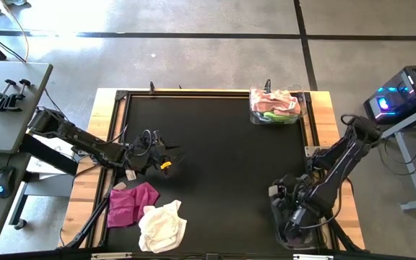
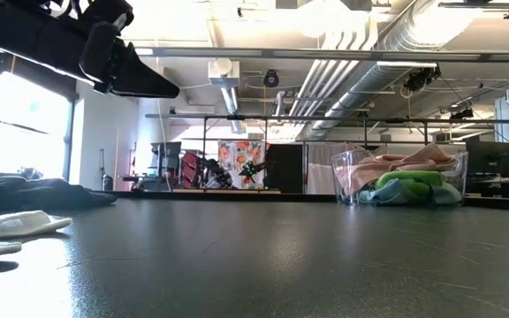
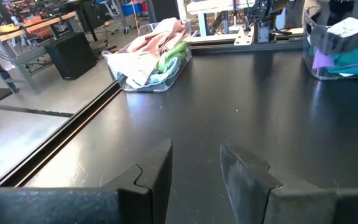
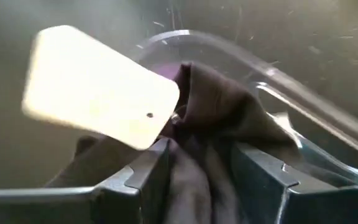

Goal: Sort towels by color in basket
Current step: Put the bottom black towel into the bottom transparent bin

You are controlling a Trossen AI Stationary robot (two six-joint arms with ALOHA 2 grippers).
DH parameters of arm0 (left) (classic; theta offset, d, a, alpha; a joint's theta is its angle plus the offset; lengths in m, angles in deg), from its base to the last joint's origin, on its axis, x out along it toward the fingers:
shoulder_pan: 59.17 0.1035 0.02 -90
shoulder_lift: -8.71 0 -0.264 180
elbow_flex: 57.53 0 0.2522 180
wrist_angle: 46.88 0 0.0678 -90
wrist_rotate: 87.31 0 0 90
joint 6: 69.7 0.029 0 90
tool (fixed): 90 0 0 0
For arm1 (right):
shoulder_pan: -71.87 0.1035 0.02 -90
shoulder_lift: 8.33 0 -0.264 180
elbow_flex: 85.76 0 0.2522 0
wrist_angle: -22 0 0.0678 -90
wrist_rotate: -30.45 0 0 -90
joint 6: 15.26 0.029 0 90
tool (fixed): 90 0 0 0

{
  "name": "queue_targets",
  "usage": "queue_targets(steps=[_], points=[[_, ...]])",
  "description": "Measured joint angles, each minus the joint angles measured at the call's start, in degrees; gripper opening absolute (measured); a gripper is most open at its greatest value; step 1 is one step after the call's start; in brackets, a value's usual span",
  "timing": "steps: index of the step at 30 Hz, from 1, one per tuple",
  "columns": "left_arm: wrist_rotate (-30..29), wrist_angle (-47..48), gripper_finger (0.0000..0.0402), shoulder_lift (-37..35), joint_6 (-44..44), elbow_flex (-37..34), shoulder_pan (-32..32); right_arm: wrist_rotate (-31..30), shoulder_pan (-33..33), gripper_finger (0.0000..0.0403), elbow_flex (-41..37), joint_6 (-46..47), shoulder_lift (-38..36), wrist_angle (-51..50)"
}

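Right wrist view shows my right gripper (image 4: 197,168) pinching a dark purple towel (image 4: 219,106) over its clear bin (image 4: 291,87), depositing; my left gripper (image 3: 194,171) hovers open, empty.

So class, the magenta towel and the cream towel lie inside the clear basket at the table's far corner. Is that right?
No. In the high view the magenta towel and cream towel lie on the bare table, near the left arm; the clear basket holds pink and green ones.

Clear basket (image 2: 402,177) with pink and green towels (image 2: 411,181) sits far right on dark surface (image 2: 263,256). Cream towel (image 2: 11,225) lies at left. Dark arm (image 2: 69,49) hangs upper left.
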Motion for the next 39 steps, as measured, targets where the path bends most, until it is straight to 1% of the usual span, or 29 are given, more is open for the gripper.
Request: queue_targets(steps=[4, 7, 9, 12, 14, 16, 22, 26, 28, 30, 32, 35, 39], points=[[0.0, 0.0, 0.0124, 0.0, 0.0, 0.0, 0.0, 0.7, 0.3, 0.0167, 8.6, -0.6, -0.1, -10.3], [0.0, 0.0, 0.0124, 0.0, 0.0, 0.0, 0.0, 1.0, 0.8, 0.0167, 15.1, -1.6, -0.1, -14.7], [0.0, 0.0, 0.0124, 0.0, 0.0, 0.0, 0.0, 3.9, 1.2, 0.0167, 18.7, -1.0, -0.1, -15.1], [0.0, 0.0, 0.0124, 0.0, 0.0, 0.0, 0.0, 10.6, 1.8, 0.0167, 22.1, 5.5, -0.1, -14.6], [0.0, 0.0, 0.0124, 0.0, 0.0, 0.0, 0.0, 12.5, 2.3, 0.0167, 22.5, 9.4, -0.1, -13.8], [0.0, 0.0, 0.0124, 0.0, 0.0, 0.0, 0.0, 14.4, 2.6, 0.0167, 21.2, 11.5, -0.2, -12.2], [0.0, 0.0, 0.0124, 0.0, 0.0, 0.0, 0.0, 24.7, 2.5, 0.0167, 11.3, 13.7, -0.2, -3.4], [0.0, 0.1, 0.0124, 0.0, 0.0, 0.0, 0.0, 26.2, 2.5, 0.0167, 4.2, 12.3, -0.2, 6.3], [0.0, 0.0, 0.0124, 0.0, 0.0, 0.0, 0.0, 26.2, 2.4, 0.0167, 2.5, 11.5, -0.2, 8.4], [0.0, 0.0, 0.0124, 0.0, 0.0, 0.0, 0.0, 26.2, 2.2, 0.0167, 2.4, 11.0, -0.2, 8.5], [0.0, 0.0, 0.0124, 0.0, 0.0, 0.0, 0.0, 26.2, 2.1, 0.0167, 3.8, 10.2, -0.2, 6.5], [0.0, 0.0, 0.0124, 0.0, 0.0, 0.0, 0.0, 26.1, 2.1, 0.0167, 7.8, 9.9, -0.1, 1.6], [0.0, 0.0, 0.0124, 0.0, 0.0, 0.0, 0.0, 26.1, 2.2, 0.0167, 14.8, 10.4, -0.1, -7.8]])
